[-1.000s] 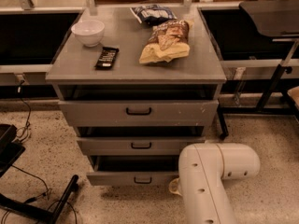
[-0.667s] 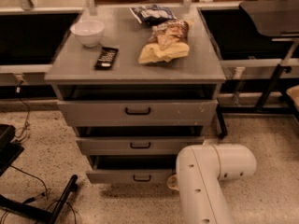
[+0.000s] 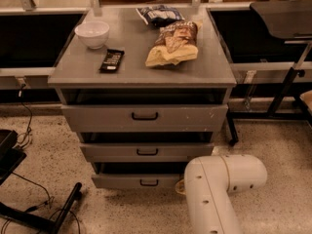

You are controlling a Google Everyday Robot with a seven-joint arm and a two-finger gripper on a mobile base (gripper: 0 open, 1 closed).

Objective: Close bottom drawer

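- camera view: a grey cabinet (image 3: 141,69) stands on a speckled floor (image 3: 273,140), seen from above and in front, with three drawers stacked under its flat top.
- the bottom drawer (image 3: 131,181) is the lowest and narrowest. it sits just above the floor and is partly pulled out, with a dark gap showing above its low grey front.
- its small black bar handle (image 3: 148,183) is at the middle of that front.
- the middle drawer (image 3: 146,151) and the tall top drawer (image 3: 144,117) also stand slightly out, each with a shadowed slot above it.
- the white arm (image 3: 214,189) comes up from the lower edge and bends right at its top, beside the right end of the bottom drawer.
- the gripper (image 3: 180,186) shows only as a small tan piece beside the drawer front's right end, mostly hidden behind the arm. i cannot tell whether it is spread or pressed together, or whether it touches the drawer.
- on the cabinet top are a white bowl (image 3: 92,33) at the back left and a flat black object (image 3: 111,60) just in front of it.
- a tan snack bag (image 3: 173,45) lies right of centre and a dark bag (image 3: 159,14) is behind it.
- black cables (image 3: 29,199) lie on the floor at the left.
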